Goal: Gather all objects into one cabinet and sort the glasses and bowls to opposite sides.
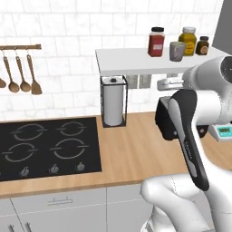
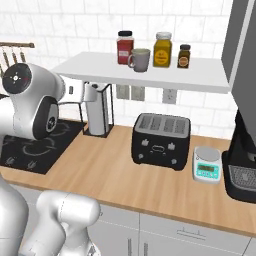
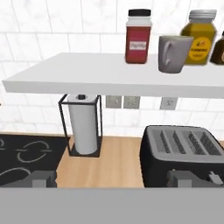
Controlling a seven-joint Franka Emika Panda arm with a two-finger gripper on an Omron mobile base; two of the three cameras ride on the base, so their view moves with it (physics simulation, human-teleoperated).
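Hand view puts the grey cup [image 3: 173, 53] upright on the white shelf [image 3: 87, 72], between the red jar [image 3: 138, 37] and the yellow jar [image 3: 201, 37], handle turned toward the red one. It stands near the front edge, so it looks reachable from straight ahead. My claw [image 3: 113, 178] holds nothing, fingertips [image 3: 43, 178] spread wide, aimed level at the wall below the shelf. Beneath sit the paper towel stand [image 3: 83, 124] and the black toaster [image 3: 186, 151] on the wooden counter [image 3: 118, 159].
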